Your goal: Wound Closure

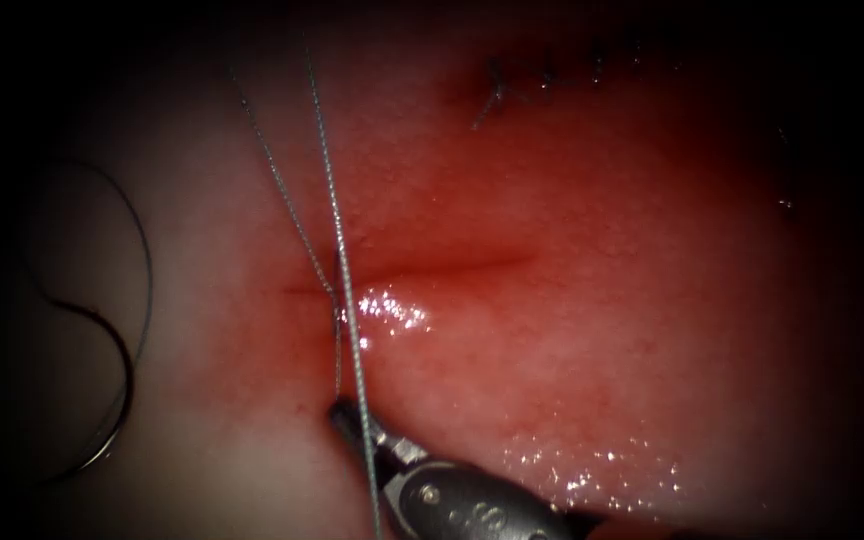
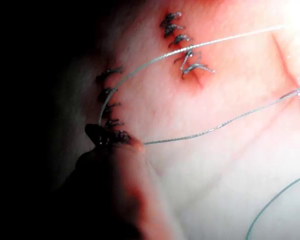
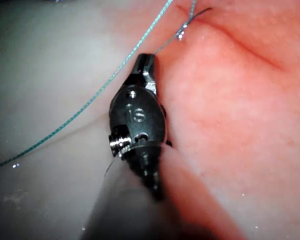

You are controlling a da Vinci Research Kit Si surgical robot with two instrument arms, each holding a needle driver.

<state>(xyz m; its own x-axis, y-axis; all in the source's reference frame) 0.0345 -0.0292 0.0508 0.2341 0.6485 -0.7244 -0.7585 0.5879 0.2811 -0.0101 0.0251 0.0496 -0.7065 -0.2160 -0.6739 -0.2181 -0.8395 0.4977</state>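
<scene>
The cut [image 1: 432, 270] runs across the red tissue [image 1: 602, 350]. My right tool [image 1: 344, 412] comes in from below the cut, jaws shut on the short thread end [image 1: 337, 350] that rises to the cut's left end; its shut tip [image 3: 145, 61] shows up close with that fine strand. Two long thread strands [image 1: 327, 170] climb, one from the cut's left end, the other from below, passing over my right tool. My left tool [image 2: 107, 135] is dark, and the thread [image 2: 215, 127] bends sharply at its jaws, which look shut on it. The curved needle [image 1: 130, 385] lies loose on the pale tissue far left of the cut, held by neither tool.
Finished dark stitches [image 1: 497, 85] sit at the back, and two stitch rows [image 2: 182, 45] lie near the left tool. Wet glints [image 1: 392, 308] mark the tissue beside the cut. A slack thread loop [image 1: 142, 260] trails above the needle.
</scene>
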